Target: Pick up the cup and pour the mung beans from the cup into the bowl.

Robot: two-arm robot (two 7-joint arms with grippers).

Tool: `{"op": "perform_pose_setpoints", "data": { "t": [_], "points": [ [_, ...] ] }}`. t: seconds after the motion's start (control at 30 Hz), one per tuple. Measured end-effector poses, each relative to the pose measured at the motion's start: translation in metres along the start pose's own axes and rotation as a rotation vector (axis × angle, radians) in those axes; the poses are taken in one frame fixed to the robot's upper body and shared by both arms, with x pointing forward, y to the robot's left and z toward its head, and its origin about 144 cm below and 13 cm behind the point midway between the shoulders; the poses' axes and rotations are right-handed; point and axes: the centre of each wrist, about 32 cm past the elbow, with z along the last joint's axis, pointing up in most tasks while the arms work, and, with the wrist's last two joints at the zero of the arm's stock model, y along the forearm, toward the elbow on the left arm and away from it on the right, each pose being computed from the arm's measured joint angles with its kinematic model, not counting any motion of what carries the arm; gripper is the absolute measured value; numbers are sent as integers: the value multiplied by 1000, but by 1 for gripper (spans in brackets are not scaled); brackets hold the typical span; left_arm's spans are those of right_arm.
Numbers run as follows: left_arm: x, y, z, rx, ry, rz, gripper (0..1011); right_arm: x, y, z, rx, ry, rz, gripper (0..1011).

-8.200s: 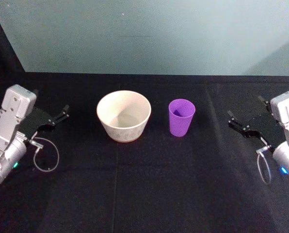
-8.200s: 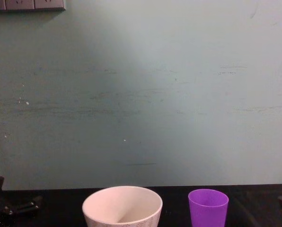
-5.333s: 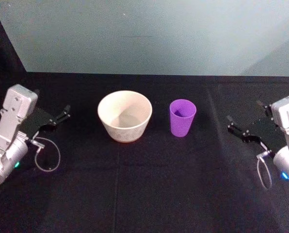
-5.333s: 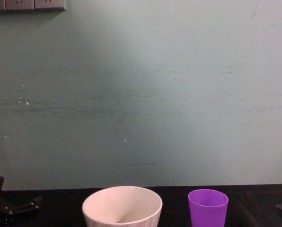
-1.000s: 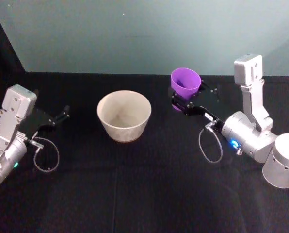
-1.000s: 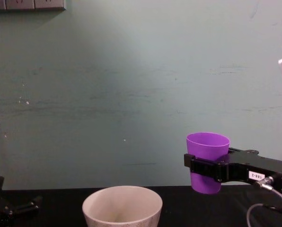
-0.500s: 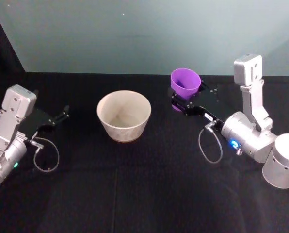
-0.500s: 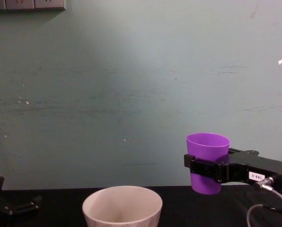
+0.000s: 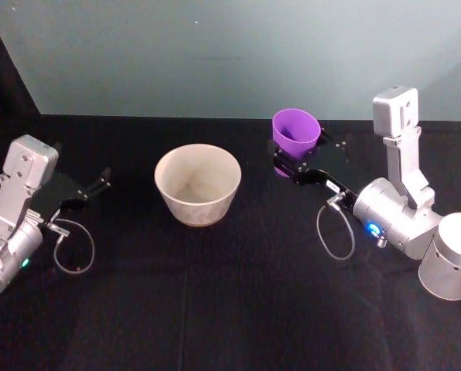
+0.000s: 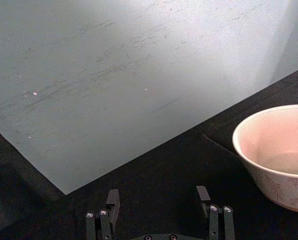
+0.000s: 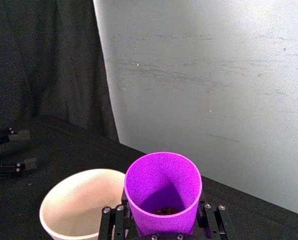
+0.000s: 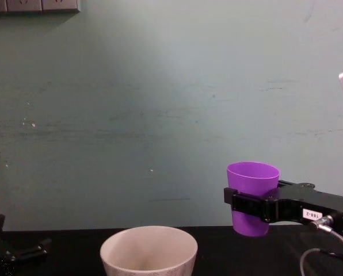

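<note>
Right end effector [image 9: 298, 154]: clamped on upright purple cup [image 9: 296, 127], above tabletop [image 9: 215, 294], 2 o'clock of the bowl [image 9: 196, 205].
Mung beans [image 11: 163, 210]: dark patch at cup's bottom.
Left end effector [image 9: 99, 182]: spread wide, bowl's 9 o'clock.

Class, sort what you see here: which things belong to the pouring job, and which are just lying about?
Belongs to the job: the cup, held above the table by the right gripper; the mung beans at its bottom; the bowl.
Just there: the left gripper, parked open at the table's left side; the wall sockets.
</note>
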Motion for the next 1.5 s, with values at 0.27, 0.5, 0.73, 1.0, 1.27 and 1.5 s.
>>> {"op": "perform_pose_setpoints", "data": {
  "t": [0.27, 0.5, 0.73, 1.0, 1.27, 1.5],
  "points": [
    [0, 0, 0, 0, 0, 0, 1000, 0, 0, 0, 0, 0, 0, 717],
    [0, 0, 0, 0, 0, 0, 1000, 0, 0, 0, 0, 0, 0, 717],
    [0, 0, 0, 0, 0, 0, 1000, 0, 0, 0, 0, 0, 0, 717],
    [0, 0, 0, 0, 0, 0, 1000, 0, 0, 0, 0, 0, 0, 717],
    [0, 0, 0, 0, 0, 0, 1000, 0, 0, 0, 0, 0, 0, 717],
    [0, 0, 0, 0, 0, 0, 1000, 0, 0, 0, 0, 0, 0, 717]
  ]
}}
